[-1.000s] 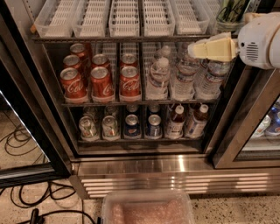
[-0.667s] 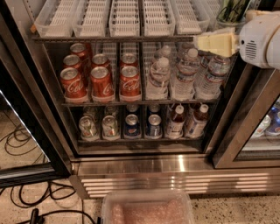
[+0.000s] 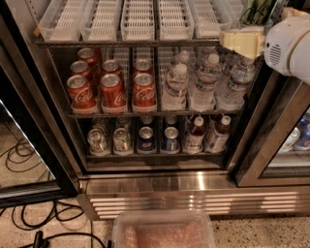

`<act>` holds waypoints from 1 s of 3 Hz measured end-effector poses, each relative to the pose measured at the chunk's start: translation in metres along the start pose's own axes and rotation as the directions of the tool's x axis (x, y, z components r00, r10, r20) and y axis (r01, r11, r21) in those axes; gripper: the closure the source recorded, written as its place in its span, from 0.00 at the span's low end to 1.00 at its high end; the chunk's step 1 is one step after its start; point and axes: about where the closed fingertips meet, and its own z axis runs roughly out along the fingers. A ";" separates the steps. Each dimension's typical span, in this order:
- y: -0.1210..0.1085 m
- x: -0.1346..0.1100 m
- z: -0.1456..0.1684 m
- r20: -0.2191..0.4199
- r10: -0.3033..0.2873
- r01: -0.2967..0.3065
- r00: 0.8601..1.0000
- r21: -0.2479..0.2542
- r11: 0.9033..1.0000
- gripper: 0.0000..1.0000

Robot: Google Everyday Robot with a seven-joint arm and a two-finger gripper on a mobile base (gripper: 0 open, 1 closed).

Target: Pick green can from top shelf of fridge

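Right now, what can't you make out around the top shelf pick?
Camera view:
- green can: only a dark green patch shows; the top edge cuts it off and the gripper at upper right overlaps its lower part.
- top shelf: tray backs cut off by the top edge.
- bottom-row cans: labels too small and dim.
- cans behind right door: cut by the right edge.

cream tool [image 3: 233,41] at upper right, on rounded white vented housing [image 3: 290,46]

Speckled floor [image 3: 261,236], black cables [image 3: 72,215], plastic tub [image 3: 164,231], gripper [image 3: 240,41] upper right
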 end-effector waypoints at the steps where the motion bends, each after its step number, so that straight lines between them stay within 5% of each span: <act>1: -0.002 0.003 0.001 0.007 0.033 -0.033 0.999 0.017 0.999 0.22; 3: -0.001 0.000 0.002 0.013 0.032 -0.033 0.999 0.019 0.999 0.13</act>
